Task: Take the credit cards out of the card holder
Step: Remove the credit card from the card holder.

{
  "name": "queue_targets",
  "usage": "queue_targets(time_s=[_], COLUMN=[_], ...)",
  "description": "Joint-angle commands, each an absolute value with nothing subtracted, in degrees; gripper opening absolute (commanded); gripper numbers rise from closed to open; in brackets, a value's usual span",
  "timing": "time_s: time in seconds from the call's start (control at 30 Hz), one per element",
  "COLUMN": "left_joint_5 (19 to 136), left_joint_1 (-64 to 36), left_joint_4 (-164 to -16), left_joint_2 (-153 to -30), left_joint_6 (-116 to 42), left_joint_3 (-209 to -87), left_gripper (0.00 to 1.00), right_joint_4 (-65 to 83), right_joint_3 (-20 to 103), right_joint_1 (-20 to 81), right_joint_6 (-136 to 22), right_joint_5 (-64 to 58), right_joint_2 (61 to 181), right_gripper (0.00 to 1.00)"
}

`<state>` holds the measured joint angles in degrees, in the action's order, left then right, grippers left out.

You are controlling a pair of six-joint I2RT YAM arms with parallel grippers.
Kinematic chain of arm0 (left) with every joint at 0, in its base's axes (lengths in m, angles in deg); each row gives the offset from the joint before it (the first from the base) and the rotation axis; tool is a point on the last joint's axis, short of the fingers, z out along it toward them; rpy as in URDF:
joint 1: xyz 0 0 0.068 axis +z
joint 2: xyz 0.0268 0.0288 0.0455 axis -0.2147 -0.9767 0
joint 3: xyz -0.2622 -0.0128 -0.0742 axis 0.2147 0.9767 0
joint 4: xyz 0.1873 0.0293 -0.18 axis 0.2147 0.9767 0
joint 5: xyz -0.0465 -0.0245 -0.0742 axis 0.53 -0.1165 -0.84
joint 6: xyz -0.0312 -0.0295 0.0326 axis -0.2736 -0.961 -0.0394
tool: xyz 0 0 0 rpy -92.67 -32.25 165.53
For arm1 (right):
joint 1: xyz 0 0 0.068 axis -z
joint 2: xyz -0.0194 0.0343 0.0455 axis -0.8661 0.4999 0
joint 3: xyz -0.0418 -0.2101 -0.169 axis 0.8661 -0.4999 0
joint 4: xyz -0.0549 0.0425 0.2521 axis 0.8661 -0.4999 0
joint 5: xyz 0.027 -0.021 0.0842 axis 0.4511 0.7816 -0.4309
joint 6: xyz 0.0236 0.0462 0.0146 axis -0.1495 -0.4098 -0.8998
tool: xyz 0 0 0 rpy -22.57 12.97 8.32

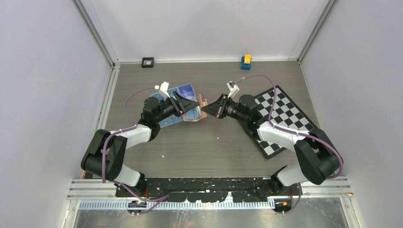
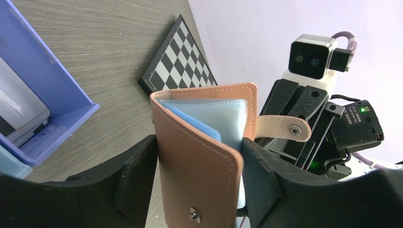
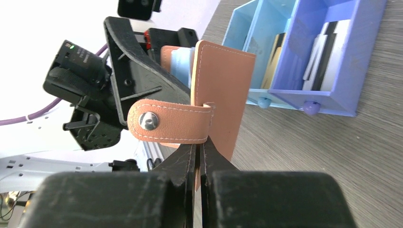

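The tan card holder (image 1: 202,107) hangs above the table between both arms, opened like a book. My left gripper (image 1: 194,104) has one finger on each side of its front half (image 2: 199,161), both touching it. Pale blue sleeves (image 2: 223,118) show inside; I cannot tell whether cards sit in them. My right gripper (image 3: 198,145) is shut on the thin edge of the back cover (image 3: 223,90), and the snap strap (image 3: 168,121) hangs loose above its fingertips. Several credit cards (image 3: 328,52), white, dark and tan, stand in the blue tray.
The blue divided tray (image 1: 187,89) sits beneath the left gripper. A checkered board (image 1: 285,114) lies under the right arm. A small yellow-and-blue toy (image 1: 245,61) and a black square object (image 1: 148,62) stand by the back wall.
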<state>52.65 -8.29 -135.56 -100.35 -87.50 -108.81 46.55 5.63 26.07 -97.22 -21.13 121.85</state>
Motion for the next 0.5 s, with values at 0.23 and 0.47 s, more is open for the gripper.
queue_targets(time_s=[0.23,0.47], left_joint_5=[51.3,50.9], left_joint_1=[-8.0,-8.0], left_joint_4=[-140.1,-140.1], left_joint_2=[-98.6,-99.1], left_joint_6=[-86.9,-86.9], left_joint_3=[-109.0,-109.4], left_gripper=[0.46,0.44], right_joint_4=[39.1,43.4], right_joint_3=[5.6,5.5], right_joint_1=[27.8,27.8], right_joint_6=[-95.2,-96.1], right_joint_5=[-13.0,-17.9], right_joint_2=[118.3,119.5], right_gripper=[0.28,0.39])
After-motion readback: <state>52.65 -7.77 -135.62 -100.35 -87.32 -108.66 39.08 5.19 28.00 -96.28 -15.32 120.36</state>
